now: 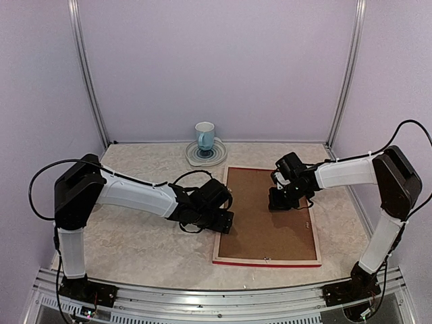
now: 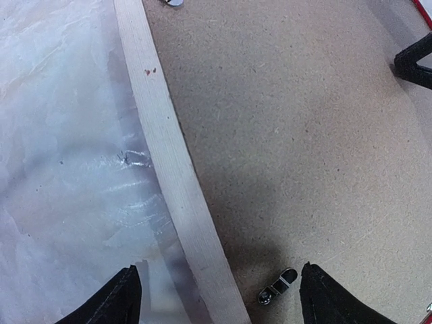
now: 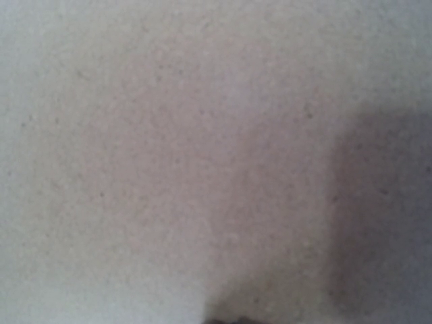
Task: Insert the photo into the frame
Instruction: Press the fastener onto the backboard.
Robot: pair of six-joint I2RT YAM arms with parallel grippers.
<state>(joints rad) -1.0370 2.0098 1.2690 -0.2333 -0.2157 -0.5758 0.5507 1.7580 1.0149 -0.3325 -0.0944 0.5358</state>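
Observation:
The frame (image 1: 266,263) lies face down on the table, its pale wood reverse up and a red edge along the front. A brown backing board (image 1: 266,223) fills it. The photo is hidden. My left gripper (image 1: 226,223) hangs low over the frame's left rail (image 2: 169,155). It is open (image 2: 219,297), one finger (image 2: 115,300) over the table and the other (image 2: 331,300) over the board, beside a small metal clip (image 2: 277,286). My right gripper (image 1: 279,202) is shut, tip down on the board's upper right part. Its wrist view shows only blurred board (image 3: 202,135).
A blue and white cup (image 1: 204,137) stands on a round coaster (image 1: 206,156) at the back, just beyond the frame's far left corner. Another clip (image 2: 174,3) sits further along the left rail. Pale walls and metal posts close in the table on three sides.

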